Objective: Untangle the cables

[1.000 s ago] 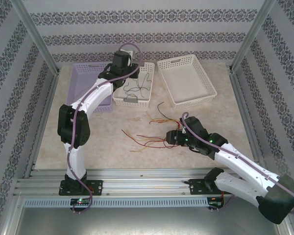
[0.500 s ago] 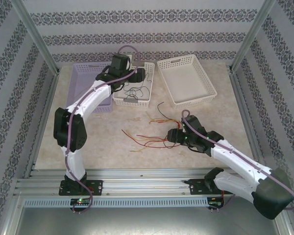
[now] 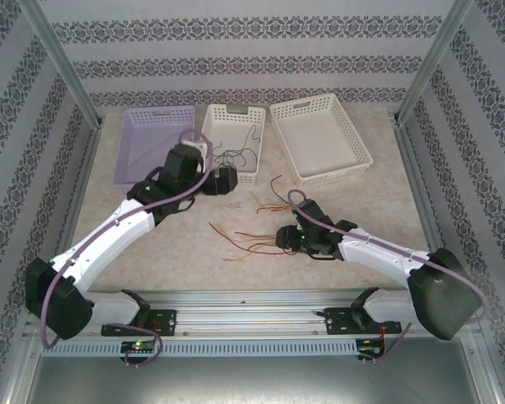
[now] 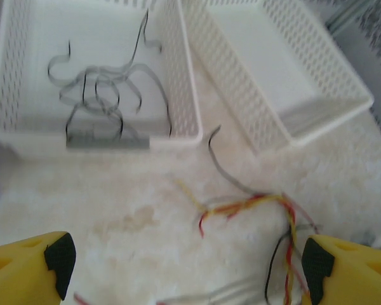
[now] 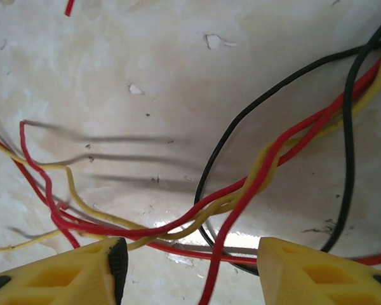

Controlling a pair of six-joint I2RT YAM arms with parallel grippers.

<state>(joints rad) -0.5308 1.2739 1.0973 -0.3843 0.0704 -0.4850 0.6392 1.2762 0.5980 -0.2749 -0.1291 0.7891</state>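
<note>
Patterned wallpaper [image 3: 252,67] surrounds a marbled beige desk [image 3: 151,252]. Red, yellow and black cables [image 3: 257,240] lie tangled mid-desk, near three baskets [image 3: 299,101]. The right tool [image 5: 190,260] gapes over them; the left tool [image 4: 189,267] hangs spread nearby.

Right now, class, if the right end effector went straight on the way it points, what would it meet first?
Probably the tangled thin red, yellow and black wires, lying just ahead of the open right end effector; the beige tabletop lies behind them.

Left arm [image 3: 101,240], right arm [image 3: 379,251]: white shells, black joints, purple cable [image 3: 42,332] along each; yellow fingers [image 5: 51,279], black pads [image 5: 119,254].
</note>
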